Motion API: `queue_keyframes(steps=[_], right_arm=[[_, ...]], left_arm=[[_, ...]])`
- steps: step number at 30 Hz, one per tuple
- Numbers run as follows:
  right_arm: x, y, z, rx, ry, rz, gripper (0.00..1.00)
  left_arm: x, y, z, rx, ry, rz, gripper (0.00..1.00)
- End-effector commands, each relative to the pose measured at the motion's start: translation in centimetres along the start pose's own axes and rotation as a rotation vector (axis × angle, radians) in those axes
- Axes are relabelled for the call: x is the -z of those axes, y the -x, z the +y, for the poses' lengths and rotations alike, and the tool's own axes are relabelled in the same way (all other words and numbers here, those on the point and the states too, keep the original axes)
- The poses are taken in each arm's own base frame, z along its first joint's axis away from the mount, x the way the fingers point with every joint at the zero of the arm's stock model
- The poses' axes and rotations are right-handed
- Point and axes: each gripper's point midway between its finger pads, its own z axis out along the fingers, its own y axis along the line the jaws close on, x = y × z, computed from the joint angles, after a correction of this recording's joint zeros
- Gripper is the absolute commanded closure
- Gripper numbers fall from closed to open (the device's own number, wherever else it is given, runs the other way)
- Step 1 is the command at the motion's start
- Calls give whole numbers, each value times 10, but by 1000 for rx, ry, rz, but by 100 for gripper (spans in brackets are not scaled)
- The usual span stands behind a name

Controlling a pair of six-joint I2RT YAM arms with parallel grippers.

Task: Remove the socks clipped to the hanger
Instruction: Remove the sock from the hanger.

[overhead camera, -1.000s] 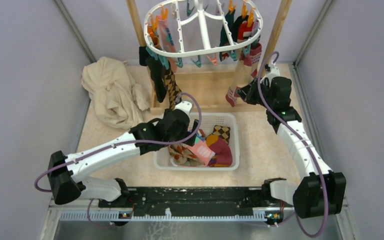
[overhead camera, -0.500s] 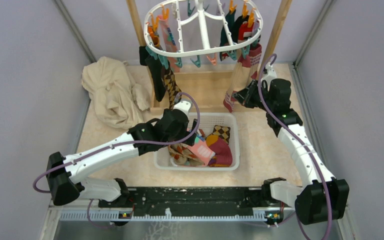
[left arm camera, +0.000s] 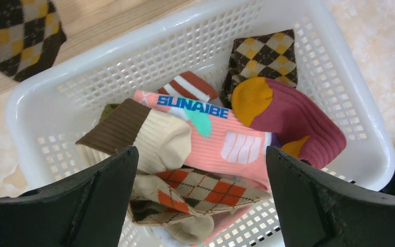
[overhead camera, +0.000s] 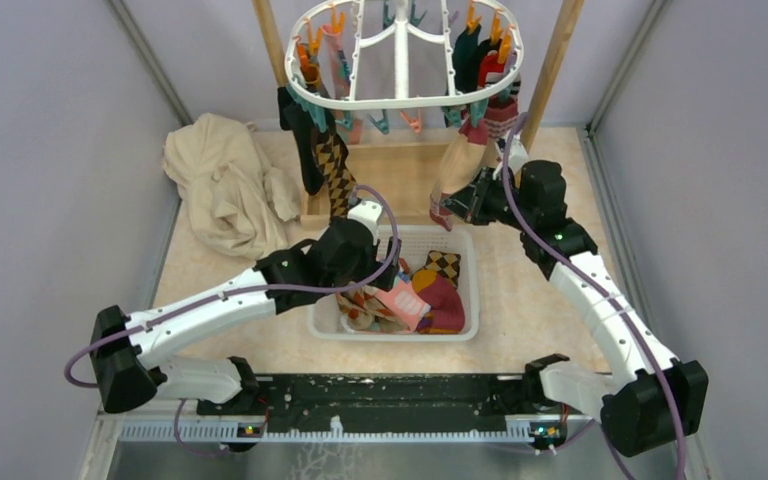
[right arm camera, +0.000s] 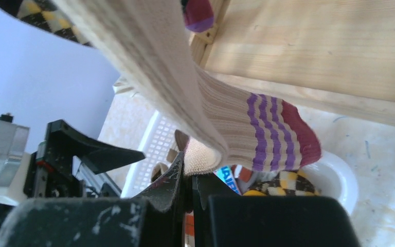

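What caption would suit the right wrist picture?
Right gripper pinches a striped sock near the white basket.

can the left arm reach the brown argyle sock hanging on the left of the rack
Probably yes: the left arm hovers over the basket with open, empty jaws, and the argyle sock hangs close behind it, nothing in between.

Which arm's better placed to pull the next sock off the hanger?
Right. Its hand is shut on the striped sock hanging from the hanger; the left hand is open over the basket, holding nothing.
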Motion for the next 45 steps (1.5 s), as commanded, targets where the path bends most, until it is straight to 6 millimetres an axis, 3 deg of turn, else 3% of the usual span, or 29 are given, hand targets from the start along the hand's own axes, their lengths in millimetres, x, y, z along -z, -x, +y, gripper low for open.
queue_keyframes(steps=[1, 9, 17, 26, 33, 37, 45], right_arm=[[13, 21, 49, 58, 112, -49, 100], [26, 14, 73, 58, 172, -17, 100], [34, 12, 88, 45, 204, -2, 100], [27, 8, 97, 39, 213, 4, 100], [21, 1, 110, 43, 238, 21, 100], [22, 0, 117, 49, 247, 24, 100], [28, -2, 121, 52, 249, 35, 100]], left_arm=[[-3, 17, -13, 5, -76, -84, 1], [-11, 30, -30, -32, -184, -216, 1], [-3, 39, -50, -36, -333, -366, 1], [11, 54, -74, -26, -472, -466, 1], [-2, 57, -84, -32, -474, -469, 1], [-14, 58, -83, -42, -427, -469, 1], [-24, 70, -57, -9, -267, -529, 1]])
